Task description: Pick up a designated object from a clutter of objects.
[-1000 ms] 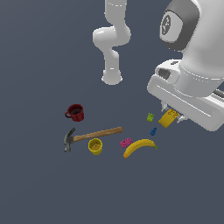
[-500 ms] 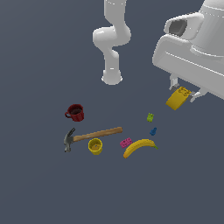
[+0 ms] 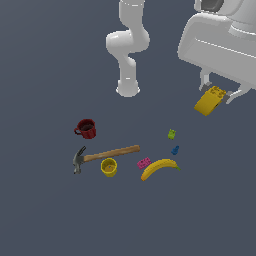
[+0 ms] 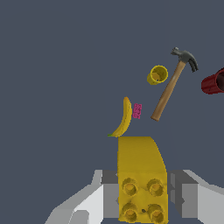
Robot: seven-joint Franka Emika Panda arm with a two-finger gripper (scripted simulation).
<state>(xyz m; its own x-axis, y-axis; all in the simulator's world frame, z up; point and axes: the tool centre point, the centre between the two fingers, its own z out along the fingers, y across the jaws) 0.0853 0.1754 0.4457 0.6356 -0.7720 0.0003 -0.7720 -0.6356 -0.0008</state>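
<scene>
My gripper (image 3: 219,94) is shut on the yellow-orange studded brick (image 3: 209,100) and holds it tilted, high above the floor at the exterior view's right. In the wrist view the brick (image 4: 141,177) sits between the two grey fingers (image 4: 188,194), studs facing the camera. Far below lie the banana (image 3: 159,168), pink brick (image 3: 144,163), blue brick (image 3: 175,150), green brick (image 3: 171,134), yellow cup (image 3: 109,167), wooden-handled hammer (image 3: 105,154) and red mug (image 3: 86,128). The banana (image 4: 124,118), pink brick (image 4: 137,110), cup (image 4: 157,75), hammer (image 4: 171,83) and mug (image 4: 214,82) also show in the wrist view.
The arm's white base column (image 3: 128,55) stands behind the clutter. The floor (image 3: 45,210) is plain dark grey.
My gripper has risen steadily with the yellow-orange brick in it, from just above the floor by the small bricks to well above them, drifting toward the exterior view's right. The clutter has not moved.
</scene>
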